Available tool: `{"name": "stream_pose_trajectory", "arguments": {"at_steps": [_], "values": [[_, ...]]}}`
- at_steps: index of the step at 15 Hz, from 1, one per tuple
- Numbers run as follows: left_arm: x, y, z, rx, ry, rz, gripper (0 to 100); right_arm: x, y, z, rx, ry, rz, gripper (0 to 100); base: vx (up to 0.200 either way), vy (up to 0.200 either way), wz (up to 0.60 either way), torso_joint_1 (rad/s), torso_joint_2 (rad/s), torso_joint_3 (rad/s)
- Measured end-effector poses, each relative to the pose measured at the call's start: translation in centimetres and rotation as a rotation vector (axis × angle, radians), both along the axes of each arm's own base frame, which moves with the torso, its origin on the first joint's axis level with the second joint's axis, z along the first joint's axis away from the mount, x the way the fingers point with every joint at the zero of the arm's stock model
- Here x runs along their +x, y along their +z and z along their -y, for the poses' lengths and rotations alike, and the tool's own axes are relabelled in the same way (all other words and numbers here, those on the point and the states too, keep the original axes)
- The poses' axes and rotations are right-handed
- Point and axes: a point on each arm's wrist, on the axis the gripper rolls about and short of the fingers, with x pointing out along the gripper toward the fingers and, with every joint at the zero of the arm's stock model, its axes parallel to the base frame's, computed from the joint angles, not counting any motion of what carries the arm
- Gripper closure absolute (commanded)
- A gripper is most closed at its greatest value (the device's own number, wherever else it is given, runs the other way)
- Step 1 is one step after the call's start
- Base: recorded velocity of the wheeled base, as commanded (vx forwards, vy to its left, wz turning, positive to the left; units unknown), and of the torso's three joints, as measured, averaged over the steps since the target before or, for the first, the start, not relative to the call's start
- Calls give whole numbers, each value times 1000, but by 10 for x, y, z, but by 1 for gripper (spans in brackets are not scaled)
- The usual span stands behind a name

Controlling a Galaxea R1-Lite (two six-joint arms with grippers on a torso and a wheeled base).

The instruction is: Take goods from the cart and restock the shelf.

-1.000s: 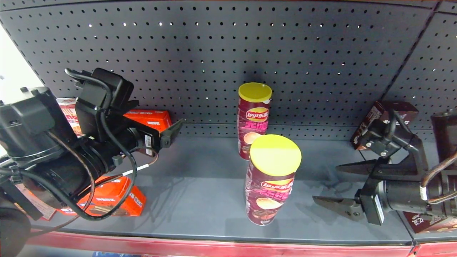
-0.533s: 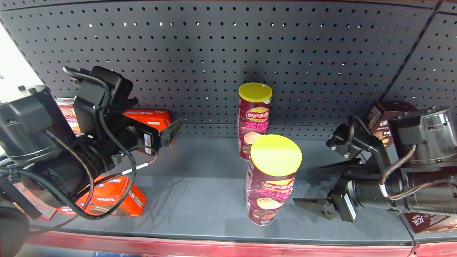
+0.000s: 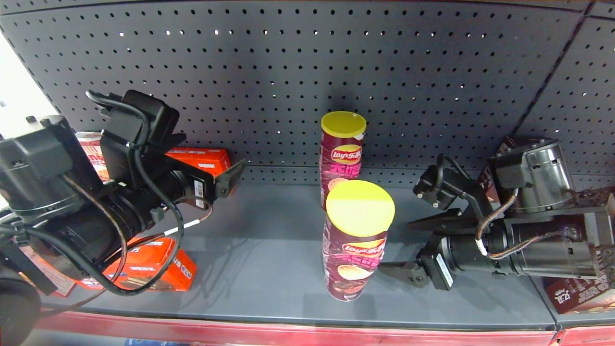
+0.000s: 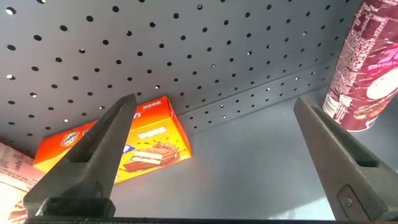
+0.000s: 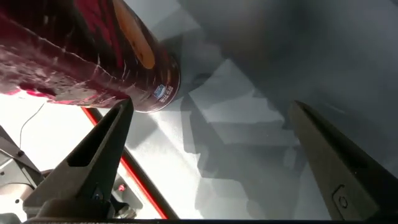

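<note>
Two dark red chip cans with yellow lids stand on the grey shelf (image 3: 269, 250). The front can (image 3: 355, 250) is near the shelf's edge, and the back can (image 3: 342, 154) stands by the pegboard. My right gripper (image 3: 411, 246) is open, low on the right side of the front can, and its near finger reaches the can's wall. In the right wrist view that can (image 5: 81, 56) lies beside one finger of the open right gripper (image 5: 211, 124). My left gripper (image 3: 226, 180) hangs open over the shelf's left part with nothing in it. The left wrist view shows the left gripper (image 4: 211, 118) wide open, an orange box (image 4: 124, 146) and a can (image 4: 367, 81).
Orange biscuit boxes lie at the back left (image 3: 202, 161) and front left (image 3: 149, 264). A red and white packet (image 3: 91, 149) stands behind the left arm. Brown boxes (image 3: 576, 294) sit at the right end. A pegboard (image 3: 288, 72) backs the shelf, with a red strip (image 3: 288, 332) along its front.
My right arm has moved left up to the front can, and the can has shifted a little to the left. The left arm has stayed put.
</note>
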Motion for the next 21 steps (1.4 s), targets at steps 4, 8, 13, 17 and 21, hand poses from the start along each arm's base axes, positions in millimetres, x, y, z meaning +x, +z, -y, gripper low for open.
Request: {"name": "stream_pose_trajectory", "arguments": {"at_steps": [4,8,13,17,21], "values": [[0,-1,0,0,0,-2,0,2,-1,1,-2,-7,-2,0,0,0,0,0,0,0],[0,-1,0,1,0,-3,0,3,-1,1,-1,-9,-1,0,0,0,0,0,0,0],[0,-1,0,2,0,-5,0,2,-1,-1,1,-1,2,0,0,0,0,0,0,0],[-1,-4,0,5,0,-13,0,1,-3,-1,-3,1,-3,0,0,0,0,0,0,0],[-3,-8,-1,10,0,-25,0,-6,-5,8,-7,-18,-7,0,0,0,0,0,0,0]]}}
